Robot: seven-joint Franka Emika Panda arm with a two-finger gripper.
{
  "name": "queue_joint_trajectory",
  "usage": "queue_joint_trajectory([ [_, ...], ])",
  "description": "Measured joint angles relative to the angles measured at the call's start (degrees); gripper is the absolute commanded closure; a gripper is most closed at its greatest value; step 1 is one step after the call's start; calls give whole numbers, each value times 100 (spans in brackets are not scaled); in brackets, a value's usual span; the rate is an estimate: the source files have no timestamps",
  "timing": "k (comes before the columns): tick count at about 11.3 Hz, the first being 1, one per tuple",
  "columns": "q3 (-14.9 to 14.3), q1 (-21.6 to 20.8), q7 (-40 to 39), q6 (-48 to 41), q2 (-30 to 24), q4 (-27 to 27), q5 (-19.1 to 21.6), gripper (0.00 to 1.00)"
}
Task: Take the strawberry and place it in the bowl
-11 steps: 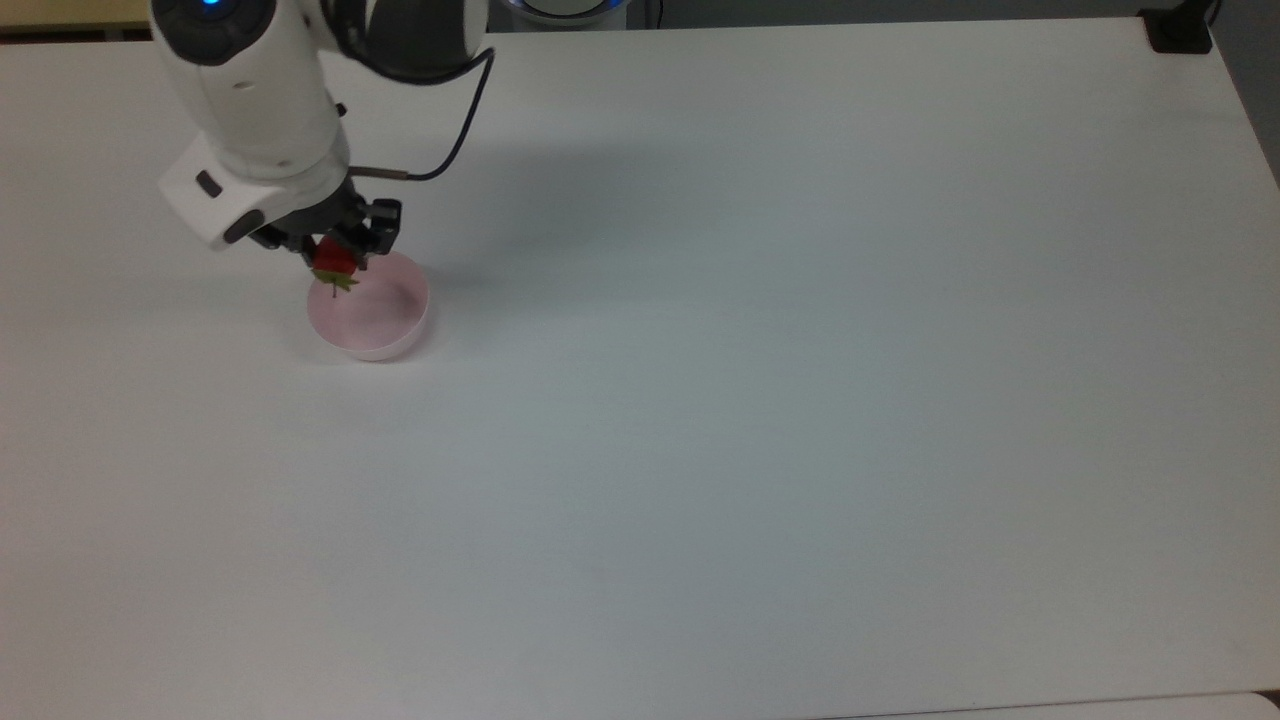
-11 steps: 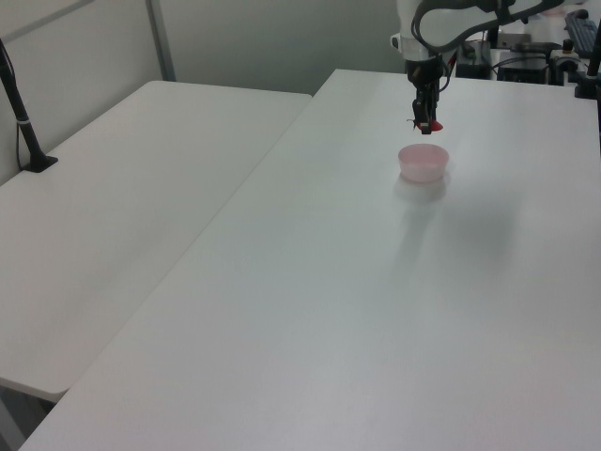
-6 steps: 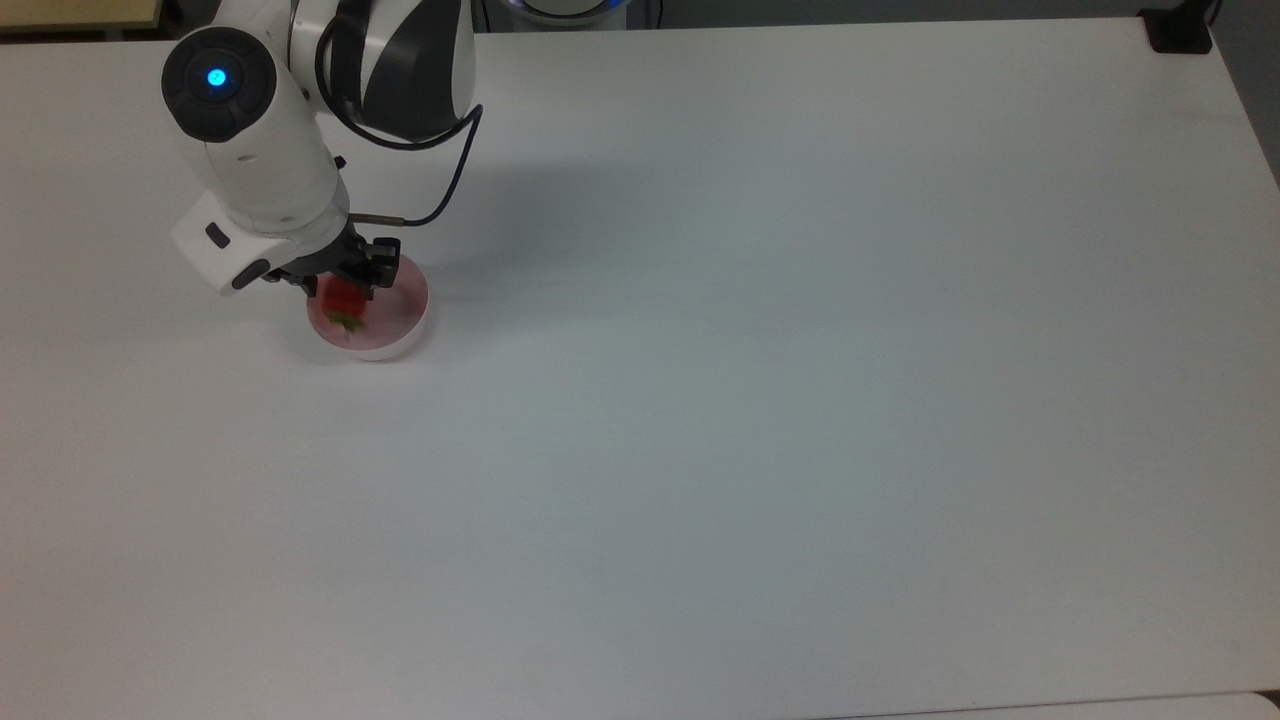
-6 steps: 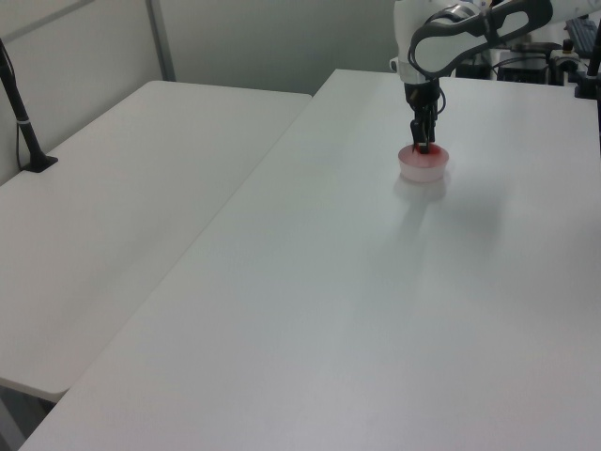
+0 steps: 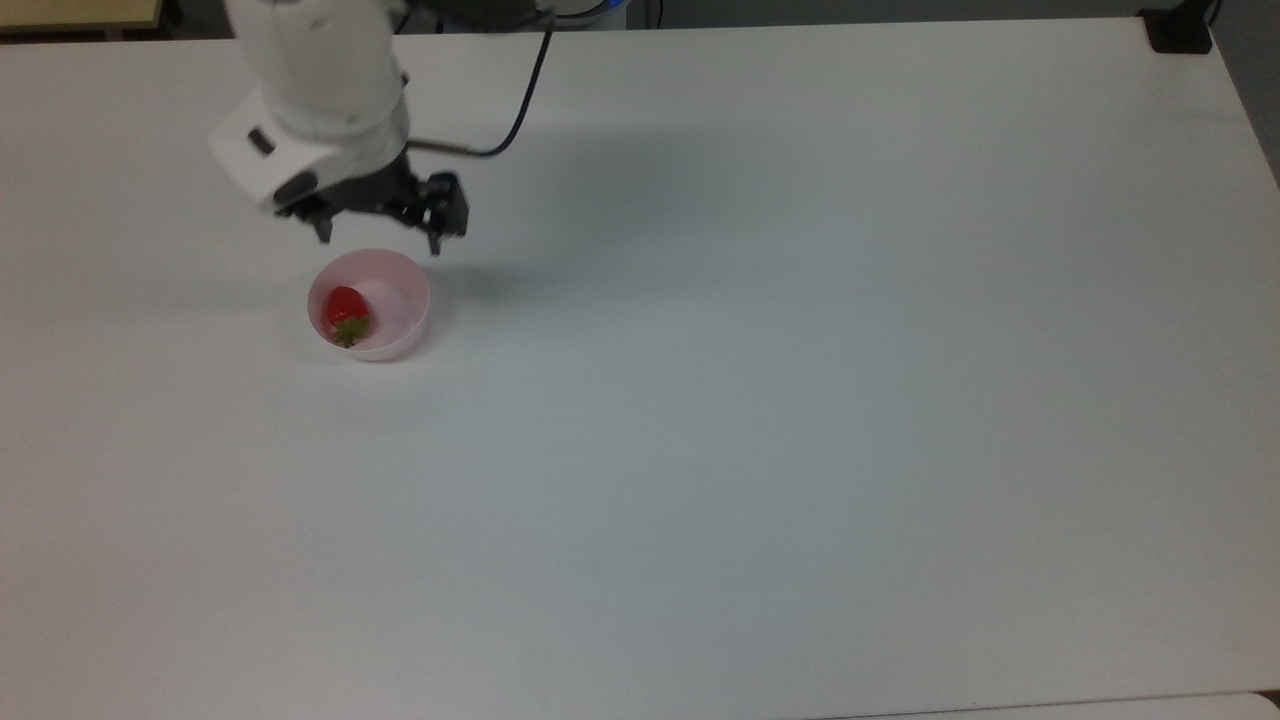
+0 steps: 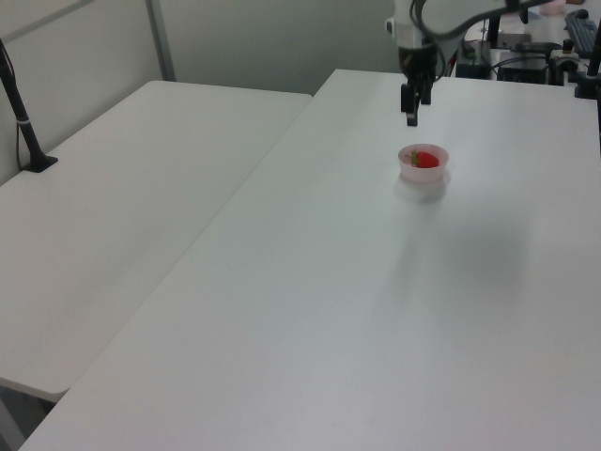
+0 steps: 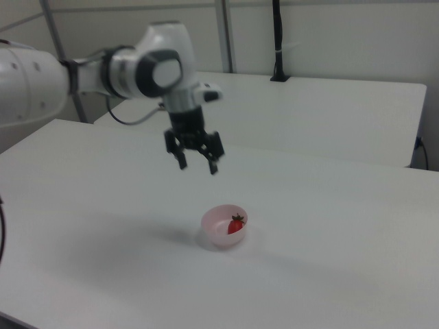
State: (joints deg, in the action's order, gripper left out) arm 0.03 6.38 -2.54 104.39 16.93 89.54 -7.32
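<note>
On the white tabletop we see the pink bowl – the tool hangs above it, fingers apart and empty. The strawberry lies inside the bowl, at the top view's left side.
</note>
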Motion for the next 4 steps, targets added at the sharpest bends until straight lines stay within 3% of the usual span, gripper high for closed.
queue_joint_trajectory([
  [4, -8, -472, 584, -943, -935, -5, 117, 0],
])
